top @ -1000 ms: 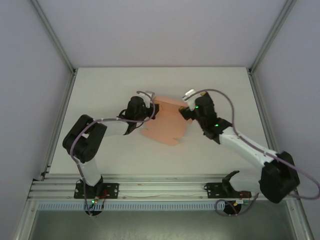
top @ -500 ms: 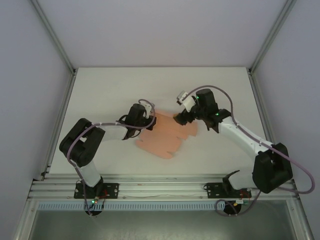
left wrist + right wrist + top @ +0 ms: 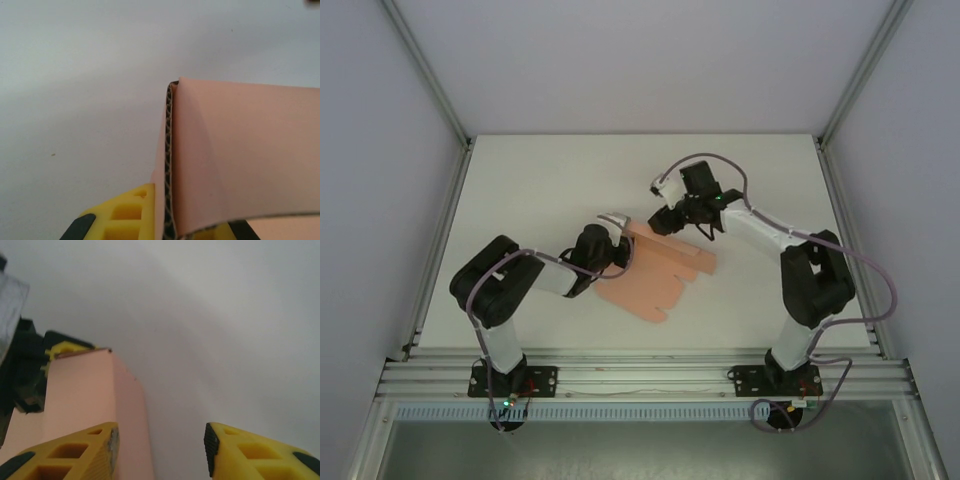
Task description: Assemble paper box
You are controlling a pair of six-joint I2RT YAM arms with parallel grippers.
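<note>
Fold step, I reckon: my L gripper is clamped on the raised far-left flap of the paper box, rest flat on the table, R gripper jaws apart at box's far edge, so next I'd pinch that edge w/o creasing.

The paper box is plain salmon pink with brown wavy ribbing along its cut edge, the fingers are bright yellow with black patches, the arms are black and white, and the table is plain white.
</note>
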